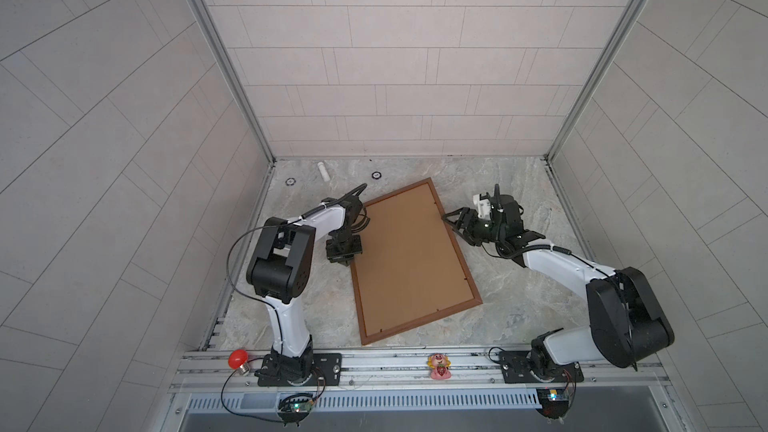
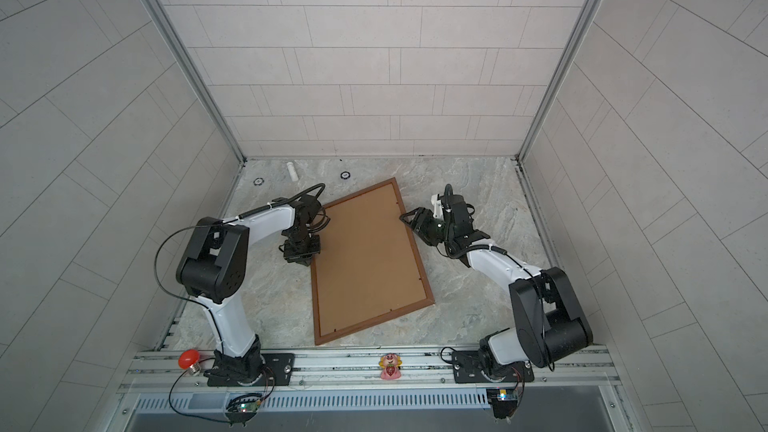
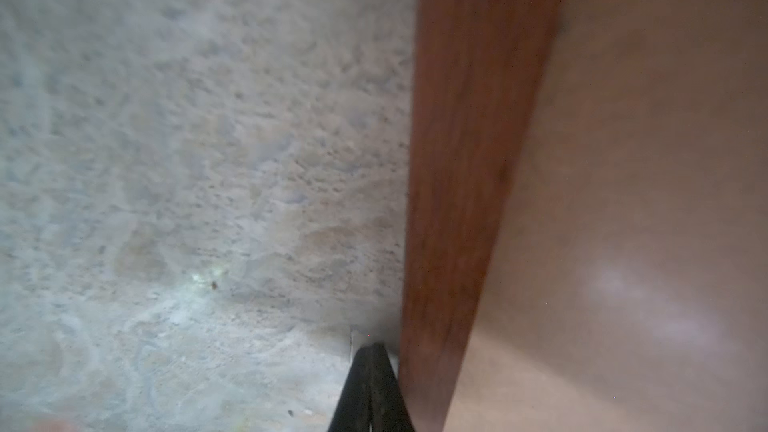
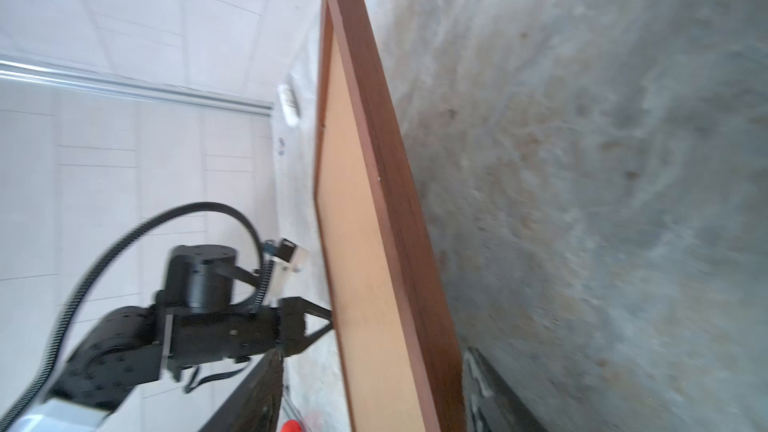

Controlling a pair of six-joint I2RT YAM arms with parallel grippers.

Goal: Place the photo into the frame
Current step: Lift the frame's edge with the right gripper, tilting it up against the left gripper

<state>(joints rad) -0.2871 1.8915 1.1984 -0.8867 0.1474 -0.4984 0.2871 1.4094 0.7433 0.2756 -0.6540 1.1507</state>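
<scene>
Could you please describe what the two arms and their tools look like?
The left arm and right arm have white shells, bulky black joint housings and black cables. The left tool and right tool are black and taper to points.

The frame (image 1: 423, 323) lies tilted and askew on the table (image 1: 519, 184) with the backing board (image 1: 411, 259) inside it. The left end effector (image 3: 375, 351) is just beside the frame's left long edge, and the right end effector (image 1: 449, 224) is at its right edge, towards the far end. Behind-left, a tube (image 1: 324, 171) lies between two discs (image 1: 290, 181); in front, a bulb (image 1: 238, 358) and a toy figure (image 1: 439, 365) sit on the rail (image 1: 386, 361).
</scene>
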